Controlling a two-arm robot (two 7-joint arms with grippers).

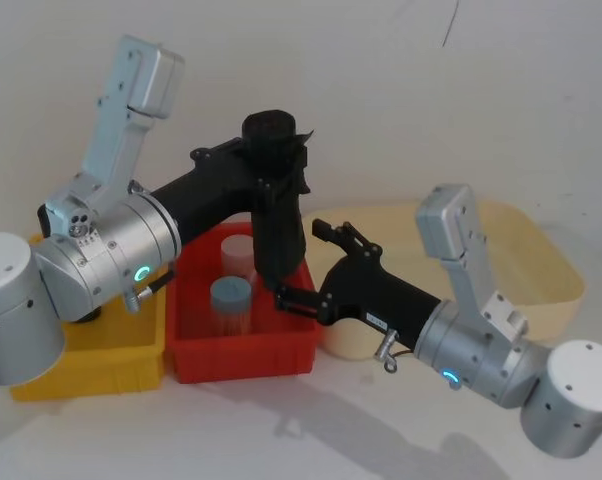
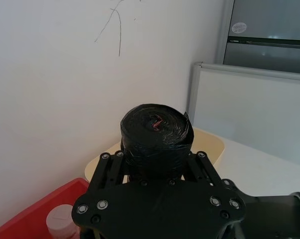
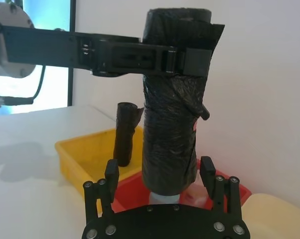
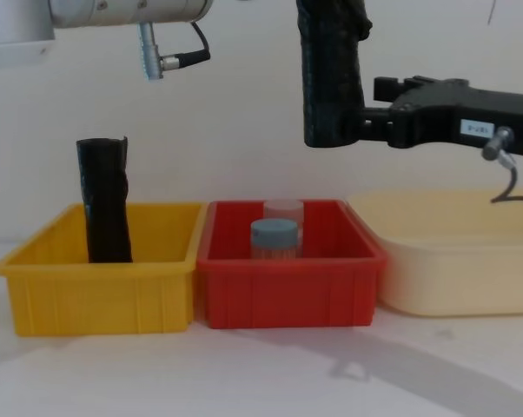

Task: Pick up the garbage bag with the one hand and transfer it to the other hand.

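Closest in, right gripper: jaws spread wide, one on either side of the lower end of the garbage bag, not closed on it. Clear gap on one side, the other jaw just beside the crinkled film. Reaches in level from the right, white label on its side, forearm above the cream tub.

Higher up, left gripper: jaws pinched tight around the bag's upper part, just below the top end. Holds the thick black roll upright in the air, above the red bin and well clear of the two jars standing inside. Left arm bent at the elbow, black forearm stretched across from the left, teal ring lit near the wrist.

Off to the left, yellow bin with a slimmer black roll standing upright in it. Yellow bin, red bin and tub side by side on the white counter.
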